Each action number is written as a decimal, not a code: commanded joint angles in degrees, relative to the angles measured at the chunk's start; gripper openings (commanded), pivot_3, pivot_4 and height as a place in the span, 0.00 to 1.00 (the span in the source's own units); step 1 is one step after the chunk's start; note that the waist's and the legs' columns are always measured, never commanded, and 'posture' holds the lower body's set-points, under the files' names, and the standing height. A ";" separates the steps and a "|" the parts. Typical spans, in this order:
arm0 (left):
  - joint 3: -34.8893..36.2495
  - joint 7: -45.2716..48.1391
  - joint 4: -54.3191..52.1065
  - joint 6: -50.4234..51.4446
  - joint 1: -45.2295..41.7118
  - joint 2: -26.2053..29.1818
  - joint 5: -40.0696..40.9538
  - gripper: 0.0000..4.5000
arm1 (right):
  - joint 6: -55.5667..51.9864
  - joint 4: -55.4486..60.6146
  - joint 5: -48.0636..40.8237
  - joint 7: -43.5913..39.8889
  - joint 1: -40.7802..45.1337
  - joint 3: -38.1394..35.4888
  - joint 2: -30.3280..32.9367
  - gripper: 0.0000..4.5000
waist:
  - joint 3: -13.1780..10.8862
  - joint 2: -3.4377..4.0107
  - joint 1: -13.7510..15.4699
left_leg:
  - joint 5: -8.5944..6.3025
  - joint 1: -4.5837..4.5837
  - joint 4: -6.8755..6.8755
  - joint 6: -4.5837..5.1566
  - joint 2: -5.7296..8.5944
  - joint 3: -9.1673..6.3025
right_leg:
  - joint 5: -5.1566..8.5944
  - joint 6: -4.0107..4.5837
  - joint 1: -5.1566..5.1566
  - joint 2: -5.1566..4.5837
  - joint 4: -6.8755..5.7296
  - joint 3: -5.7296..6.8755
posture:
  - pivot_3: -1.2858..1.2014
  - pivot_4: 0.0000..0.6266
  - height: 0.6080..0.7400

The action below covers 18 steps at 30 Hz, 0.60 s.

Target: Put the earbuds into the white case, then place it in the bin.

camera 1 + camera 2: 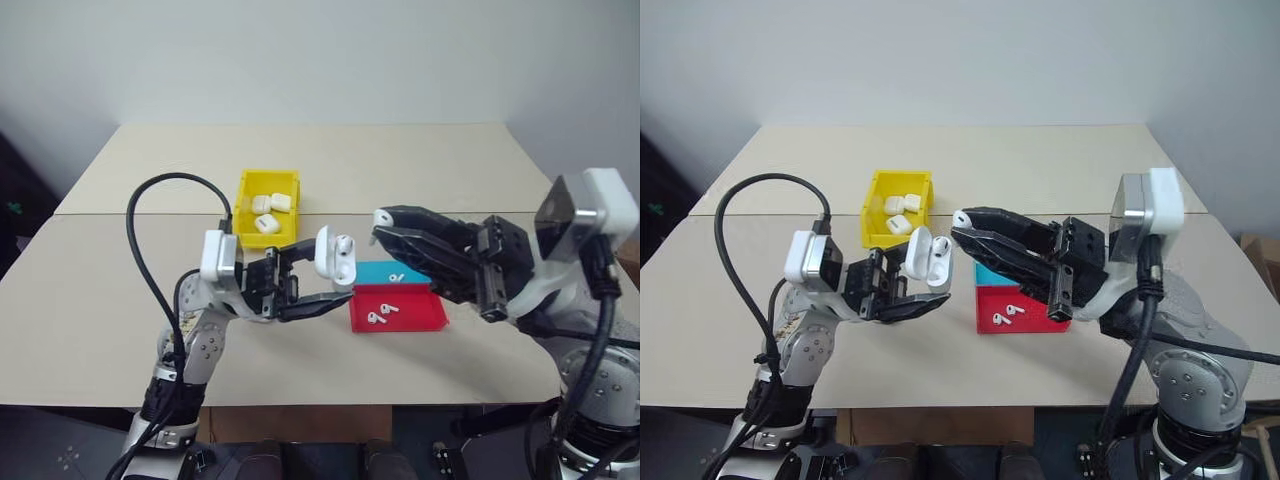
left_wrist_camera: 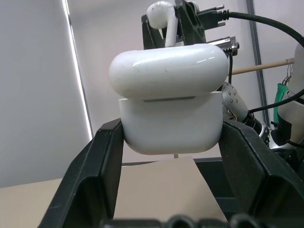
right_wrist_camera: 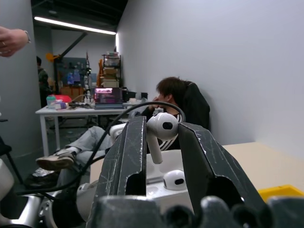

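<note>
In front of the yellow bin (image 1: 268,205), my left gripper (image 1: 318,290) pinches the white case (image 1: 335,257), its lid open and one earbud already seated inside. My right gripper (image 1: 383,225) pinches another earbud (image 3: 161,127) just above the case. Two more earbuds (image 1: 381,314) lie in the red tray (image 1: 398,309) beside the bin, which holds three cases.

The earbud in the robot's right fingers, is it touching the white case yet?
Apart. The right wrist view shows the earbud pinched above the open white case, with clear space below its stem.
</note>
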<state>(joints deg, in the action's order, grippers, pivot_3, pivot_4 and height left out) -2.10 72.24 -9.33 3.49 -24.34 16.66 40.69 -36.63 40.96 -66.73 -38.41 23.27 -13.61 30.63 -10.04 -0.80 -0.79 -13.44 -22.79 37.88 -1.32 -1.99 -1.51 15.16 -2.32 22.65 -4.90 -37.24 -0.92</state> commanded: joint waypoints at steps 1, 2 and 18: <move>0.12 0.27 -0.69 -1.39 -0.70 -0.51 -0.09 0.61 | 0.08 1.19 -2.51 0.64 -0.54 0.93 1.16 0.28 | 0.00 0.00 -0.03 | 0.00 0.01 0.00 0.00 0.00 0.00 | 0.00 0.00 -0.01 0.00 0.01 0.01 | 0.52 0.24 1.00; 0.11 0.32 -0.65 -1.48 -0.66 -0.63 -0.23 0.61 | 0.20 1.11 -2.65 0.79 -0.61 1.27 1.26 0.28 | 0.00 0.00 -0.04 | 0.00 0.01 0.00 0.00 0.00 0.00 | -0.01 0.00 -0.02 0.00 0.02 0.00 | 0.52 0.24 1.00; -0.24 0.19 -0.94 -2.46 0.03 -1.29 -0.96 0.61 | 0.66 -0.86 -0.64 1.18 -1.70 5.50 1.71 0.28 | 0.00 0.00 -0.02 | 0.00 0.03 0.00 0.00 0.00 -0.01 | -0.02 -0.02 -0.06 0.00 0.06 0.01 | 0.52 0.24 1.00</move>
<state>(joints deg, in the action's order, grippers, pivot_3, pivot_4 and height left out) -2.24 72.67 -9.22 1.62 -24.33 15.54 39.72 -36.74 39.25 -67.42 -37.16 21.21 -7.77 31.91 -10.04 -0.80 -0.81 -13.44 -22.76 37.87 -1.32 -1.99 -1.53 15.14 -2.33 22.59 -4.90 -37.18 -0.90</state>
